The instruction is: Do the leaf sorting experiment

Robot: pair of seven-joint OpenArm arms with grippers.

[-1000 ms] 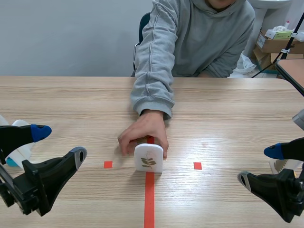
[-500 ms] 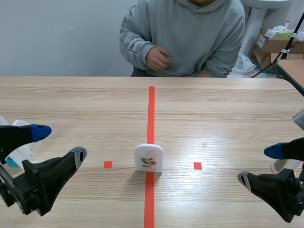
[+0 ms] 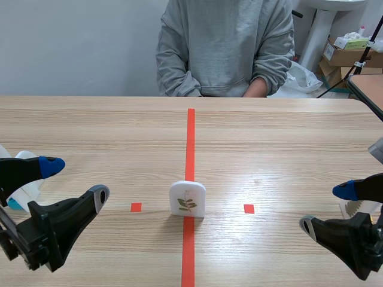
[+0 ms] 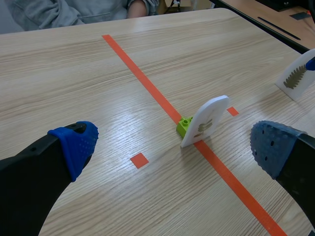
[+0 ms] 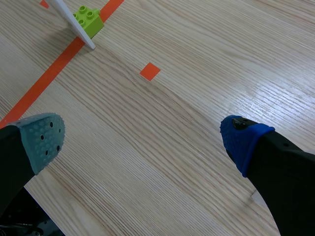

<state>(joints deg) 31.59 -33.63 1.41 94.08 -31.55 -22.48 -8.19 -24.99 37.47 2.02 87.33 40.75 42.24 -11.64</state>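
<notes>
My left claw [image 3: 75, 179] and right claw [image 3: 326, 208] both hang with fingers spread wide, low at the sides of the table [image 3: 269, 137]. The white leaf card [image 3: 187, 199] stands on the red line [image 3: 190, 137] between them — my wrist views alone show the green brick [image 4: 185, 126] propping it from behind.

leaf card [image 4: 206, 120] leans on green brick [image 4: 184, 126], pincer [image 4: 172, 147] open

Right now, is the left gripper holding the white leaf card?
No, the leaf card leans on the green brick, and the left gripper is open and well apart from it.
</notes>
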